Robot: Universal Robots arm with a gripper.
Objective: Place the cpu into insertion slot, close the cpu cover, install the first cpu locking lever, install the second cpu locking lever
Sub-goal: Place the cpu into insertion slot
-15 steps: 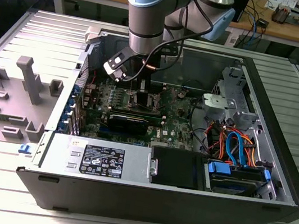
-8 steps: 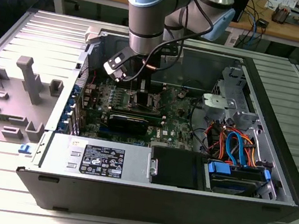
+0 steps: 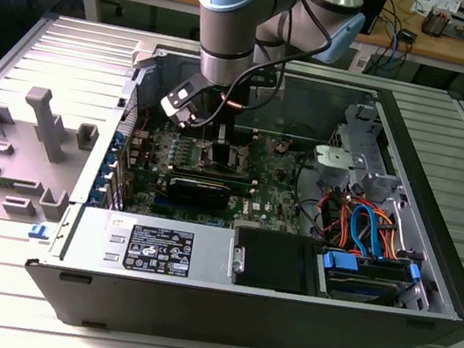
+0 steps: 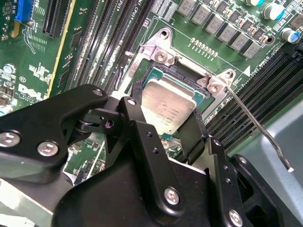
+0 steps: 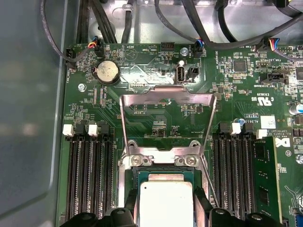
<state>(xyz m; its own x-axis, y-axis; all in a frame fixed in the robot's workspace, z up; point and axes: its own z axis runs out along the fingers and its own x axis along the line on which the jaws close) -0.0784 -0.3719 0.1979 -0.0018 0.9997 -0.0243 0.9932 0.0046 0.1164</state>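
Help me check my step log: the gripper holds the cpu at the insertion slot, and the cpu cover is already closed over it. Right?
Not quite. The cpu cover is open, swung up away from the insertion slot, as the first wrist view shows. The rest stands: the gripper holds the cpu at the slot.

Lower middle of the exterior view: black label [image 3: 160, 249] with white print and marks on power supply [image 3: 98, 237], too small to read. In both wrist views, white lettering across motherboard [image 5: 156, 111]. In the first wrist view, small white sticker [image 5: 266, 122] with dark print. In the second wrist view, faint engraved lines on cpu [image 4: 166, 108], not legible.
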